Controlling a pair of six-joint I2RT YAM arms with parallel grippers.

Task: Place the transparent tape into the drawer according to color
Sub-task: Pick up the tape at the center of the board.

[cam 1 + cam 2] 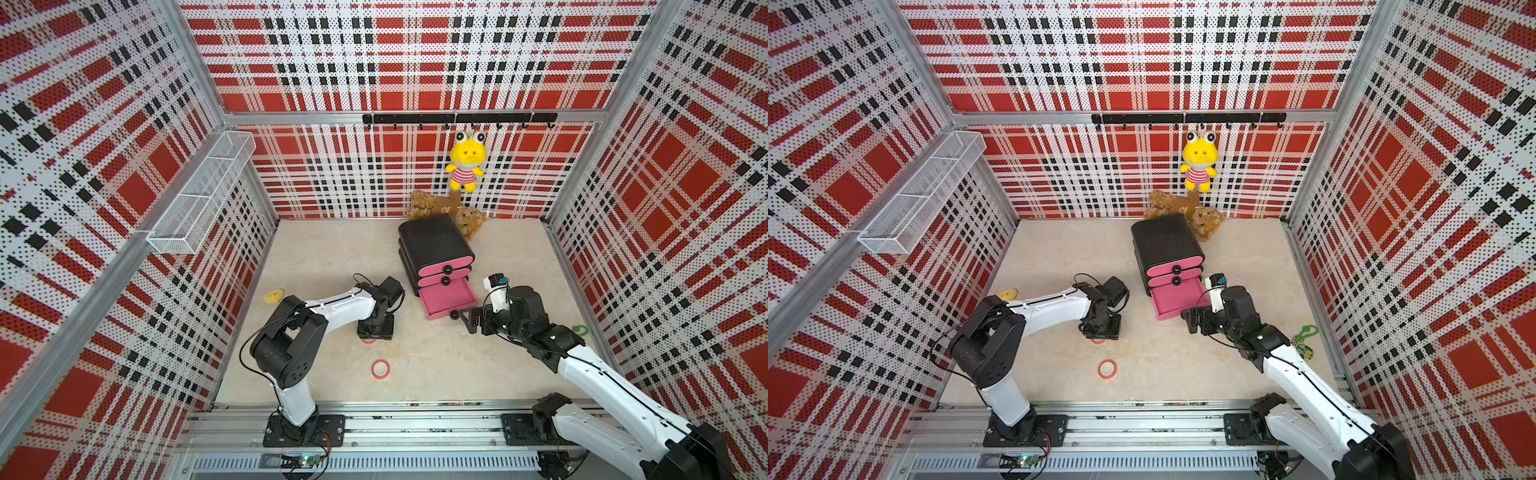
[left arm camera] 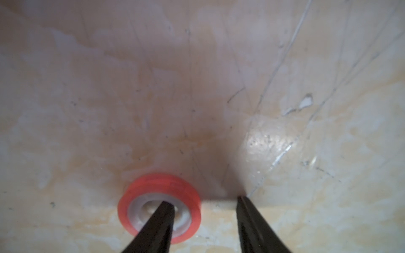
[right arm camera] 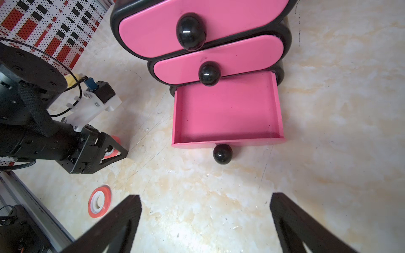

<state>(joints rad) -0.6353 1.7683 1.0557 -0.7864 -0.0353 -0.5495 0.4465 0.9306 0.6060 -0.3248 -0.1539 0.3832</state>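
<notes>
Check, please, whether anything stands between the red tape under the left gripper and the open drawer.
Nothing visible: bare table lies between the red tape and the open drawer; the right gripper hangs open beside its knob.

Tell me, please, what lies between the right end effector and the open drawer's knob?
Only bare tabletop lies between right end effector and knob, per the right wrist view.

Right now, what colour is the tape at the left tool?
Red tape, pale core; left wrist view shows it best.
</notes>
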